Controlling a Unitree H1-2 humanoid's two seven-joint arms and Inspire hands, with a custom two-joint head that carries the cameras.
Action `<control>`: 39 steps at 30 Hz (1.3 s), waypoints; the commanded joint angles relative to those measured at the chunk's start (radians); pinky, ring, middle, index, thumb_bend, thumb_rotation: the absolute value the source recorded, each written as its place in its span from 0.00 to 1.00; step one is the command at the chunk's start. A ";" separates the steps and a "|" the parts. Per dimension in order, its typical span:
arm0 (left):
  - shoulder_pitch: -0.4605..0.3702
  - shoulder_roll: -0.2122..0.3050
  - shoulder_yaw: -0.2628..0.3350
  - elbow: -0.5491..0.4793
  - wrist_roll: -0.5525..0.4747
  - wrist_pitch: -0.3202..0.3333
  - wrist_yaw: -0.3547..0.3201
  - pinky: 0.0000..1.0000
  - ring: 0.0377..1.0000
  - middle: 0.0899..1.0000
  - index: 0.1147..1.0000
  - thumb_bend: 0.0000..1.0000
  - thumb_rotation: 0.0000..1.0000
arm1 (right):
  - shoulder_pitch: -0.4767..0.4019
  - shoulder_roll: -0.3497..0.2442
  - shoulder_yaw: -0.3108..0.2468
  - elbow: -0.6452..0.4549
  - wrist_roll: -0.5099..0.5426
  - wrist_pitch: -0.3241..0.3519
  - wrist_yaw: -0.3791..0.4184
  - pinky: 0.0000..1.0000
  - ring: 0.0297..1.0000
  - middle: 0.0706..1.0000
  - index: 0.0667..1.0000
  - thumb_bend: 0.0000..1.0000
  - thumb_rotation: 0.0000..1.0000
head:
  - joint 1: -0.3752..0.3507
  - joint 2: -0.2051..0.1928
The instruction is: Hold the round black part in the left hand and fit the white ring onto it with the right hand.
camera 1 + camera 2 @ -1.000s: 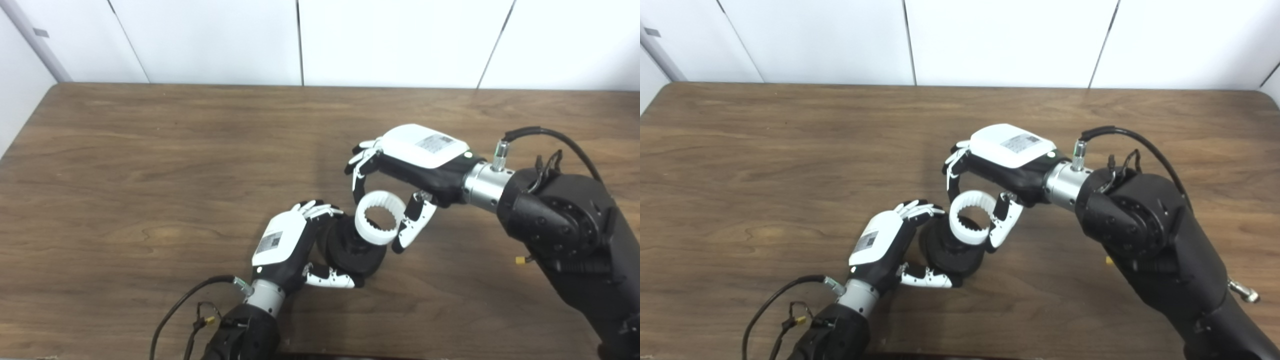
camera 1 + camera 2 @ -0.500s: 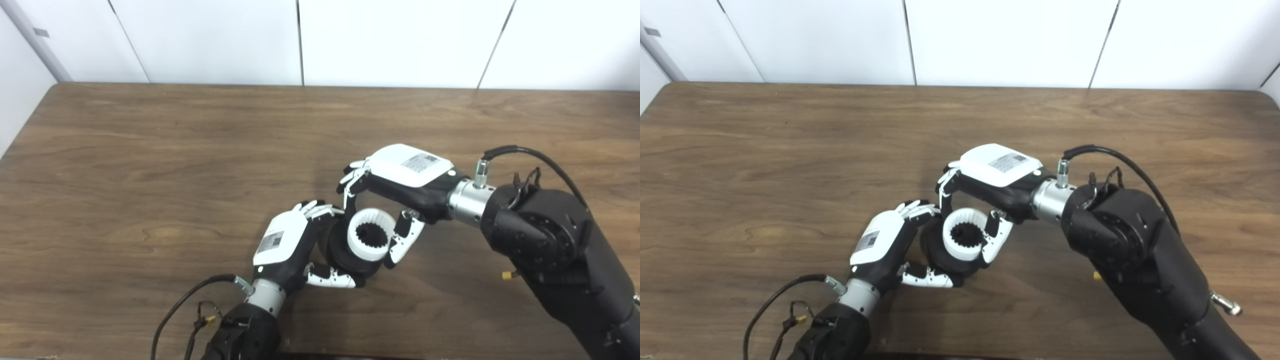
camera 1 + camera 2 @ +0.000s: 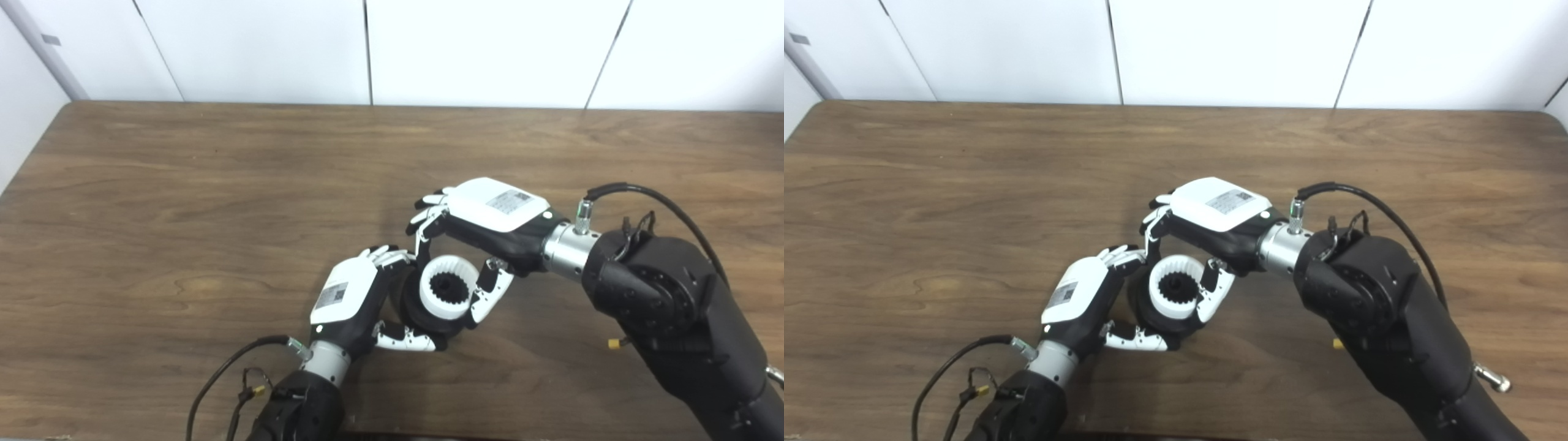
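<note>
The round black part [image 3: 429,323] rests on the wooden table [image 3: 184,202] near the front middle, gripped by my left hand [image 3: 346,300], whose fingers wrap its far side and thumb its near side. The white ring [image 3: 449,308], toothed inside, sits over the black part's toothed hub, which shows through its centre. My right hand [image 3: 484,226] arches above, shut on the ring between fingers at the back and thumb at the right. In the right eye view the ring [image 3: 1176,308] sits the same way on the black part [image 3: 1154,323].
A white panelled wall [image 3: 367,49] runs behind the table's far edge. A black cable [image 3: 226,373] trails from my left wrist along the front edge. My bulky right forearm [image 3: 667,306] covers the table's right front.
My right hand came down and to the left with the white ring, from above and right of the black part to over its hub. My left hand held still.
</note>
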 commanded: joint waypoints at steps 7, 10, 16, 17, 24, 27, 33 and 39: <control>0.027 -0.011 -0.032 0.029 -0.020 0.021 -0.067 0.92 0.92 0.83 0.42 0.52 0.08 | -0.043 0.027 -0.001 0.007 -0.031 -0.016 -0.012 0.96 0.93 0.81 0.44 0.53 0.14 | 0.002 0.001; 0.029 -0.014 -0.031 0.029 -0.025 0.021 -0.066 0.94 0.93 0.83 0.42 0.52 0.08 | -0.047 0.032 -0.001 0.014 -0.034 -0.018 -0.010 0.97 0.93 0.81 0.44 0.53 0.14 | 0.005 0.002; 0.030 -0.016 -0.033 0.027 -0.023 0.021 -0.065 0.93 0.93 0.83 0.42 0.52 0.08 | -0.053 0.037 0.000 0.030 -0.034 -0.022 -0.015 0.96 0.93 0.82 0.45 0.53 0.14 | 0.009 0.003; 0.030 -0.015 -0.034 0.027 -0.022 0.021 -0.065 0.93 0.93 0.83 0.42 0.52 0.08 | -0.053 0.037 0.000 0.032 -0.033 -0.024 -0.017 0.96 0.93 0.81 0.45 0.53 0.14 | 0.010 0.005; 0.032 -0.015 -0.033 0.019 -0.019 0.029 -0.070 0.94 0.93 0.83 0.42 0.52 0.08 | -0.055 0.037 0.005 0.040 -0.037 -0.029 -0.016 0.96 0.93 0.81 0.44 0.53 0.14 | 0.004 0.011; 0.032 -0.014 -0.030 0.019 -0.022 0.026 -0.068 0.93 0.92 0.83 0.43 0.52 0.08 | -0.053 0.035 0.008 0.042 -0.041 -0.031 -0.016 0.96 0.93 0.81 0.44 0.53 0.14 | -0.003 0.015; 0.032 -0.011 -0.031 0.014 -0.017 0.028 -0.071 0.91 0.92 0.82 0.42 0.52 0.08 | -0.048 0.026 0.013 0.038 -0.047 -0.032 -0.010 0.95 0.92 0.80 0.44 0.53 0.14 | -0.004 0.022; 0.028 -0.011 -0.028 0.016 -0.022 0.028 -0.072 0.91 0.92 0.82 0.42 0.52 0.08 | -0.039 0.017 0.020 0.037 -0.047 -0.051 -0.010 0.93 0.91 0.78 0.45 0.53 0.14 | -0.007 0.026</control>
